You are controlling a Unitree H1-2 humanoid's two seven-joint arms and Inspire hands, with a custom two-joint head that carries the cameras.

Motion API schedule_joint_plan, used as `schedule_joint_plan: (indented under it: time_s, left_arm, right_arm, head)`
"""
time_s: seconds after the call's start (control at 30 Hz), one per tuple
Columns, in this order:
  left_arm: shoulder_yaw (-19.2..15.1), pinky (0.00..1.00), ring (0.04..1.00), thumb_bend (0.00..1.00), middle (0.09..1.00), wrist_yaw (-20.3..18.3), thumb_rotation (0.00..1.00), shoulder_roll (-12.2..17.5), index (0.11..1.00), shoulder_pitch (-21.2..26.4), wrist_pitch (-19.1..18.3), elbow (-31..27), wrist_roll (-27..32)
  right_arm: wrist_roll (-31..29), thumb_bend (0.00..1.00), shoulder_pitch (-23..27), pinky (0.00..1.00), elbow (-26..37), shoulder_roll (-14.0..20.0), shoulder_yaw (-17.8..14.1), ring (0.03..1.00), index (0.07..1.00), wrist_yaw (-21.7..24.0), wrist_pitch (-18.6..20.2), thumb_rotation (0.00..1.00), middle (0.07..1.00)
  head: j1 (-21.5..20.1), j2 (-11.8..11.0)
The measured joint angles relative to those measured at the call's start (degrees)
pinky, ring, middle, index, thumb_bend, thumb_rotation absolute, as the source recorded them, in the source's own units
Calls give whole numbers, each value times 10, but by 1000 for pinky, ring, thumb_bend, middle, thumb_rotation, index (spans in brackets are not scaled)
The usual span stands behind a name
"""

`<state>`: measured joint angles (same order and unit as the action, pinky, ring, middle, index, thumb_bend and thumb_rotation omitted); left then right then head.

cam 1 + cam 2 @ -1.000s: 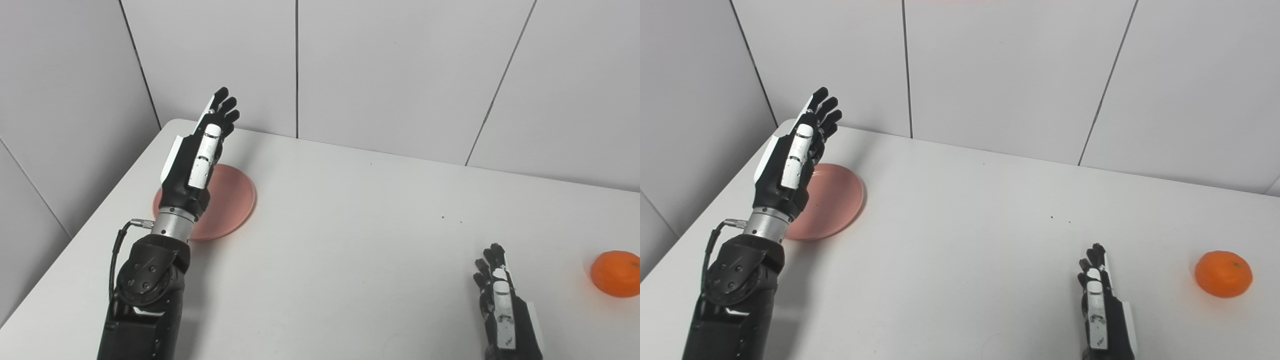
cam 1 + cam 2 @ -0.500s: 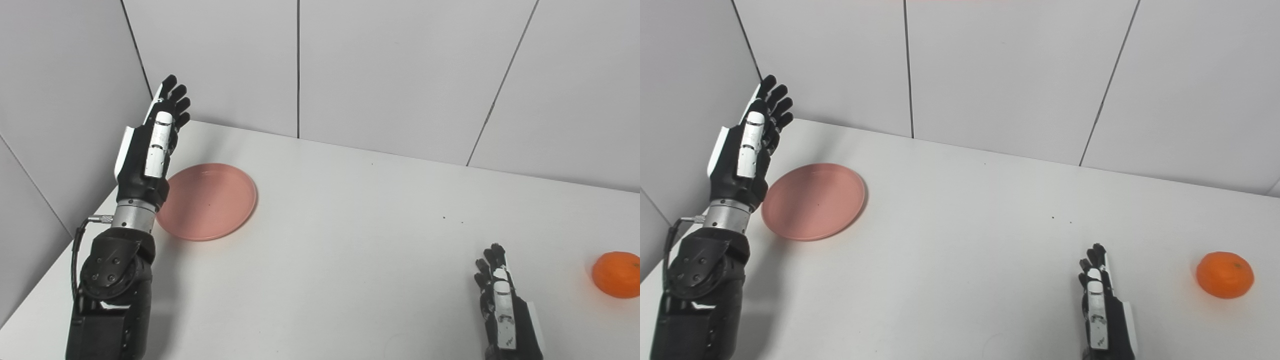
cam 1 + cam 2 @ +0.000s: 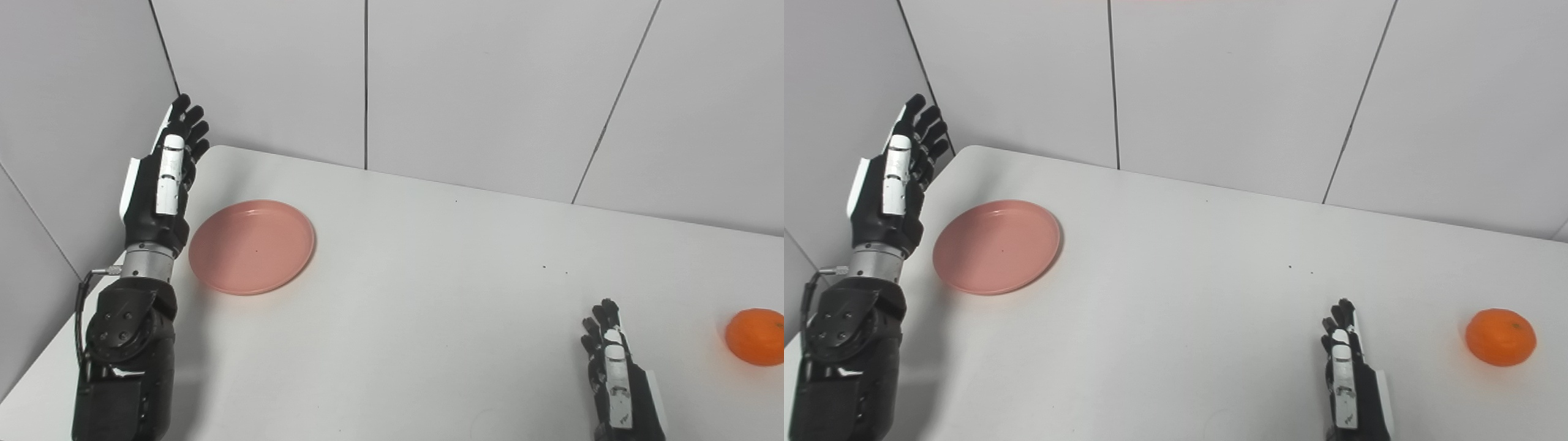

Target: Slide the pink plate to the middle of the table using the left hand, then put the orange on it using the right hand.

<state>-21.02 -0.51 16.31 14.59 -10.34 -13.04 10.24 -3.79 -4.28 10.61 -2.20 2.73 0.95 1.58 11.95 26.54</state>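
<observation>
A white table [image 3: 429, 294] stood against grey wall panels. The pink plate [image 3: 252, 246] lay near the table's far left corner, empty and well short of the middle. Over the last second the left hand [image 3: 160, 184] had swung from above the plate out past its left side, so that it stood raised just beside the table's left edge, fingers straight and close together, holding nothing and not touching the plate. That placed it on the plate's outer side, which looked like the setup for a push toward the middle; the slide had not begun. The right hand [image 3: 1344, 373] waited at the near edge, fingers extended, empty. The orange [image 3: 1500, 337] sat apart from it, toward the right edge.
</observation>
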Motion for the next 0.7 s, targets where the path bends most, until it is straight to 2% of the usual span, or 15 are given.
schedule_joint_plan:
  time_s: [0.3,0.7]
  left_arm:
    - [-19,955,951,400,957,3,999,8,945,0,3,19,17]
    - [-27,964,953,393,955,6,1000,9,948,0,4,33,31]
  right_arm:
    - [-3,200,-1,1000,0,0,0,981,995,0,0,1000,991]
    - [-2,200,-1,1000,0,0,0,980,996,0,0,1000,992]
  head:
    - [1,1]
    - [3,2]
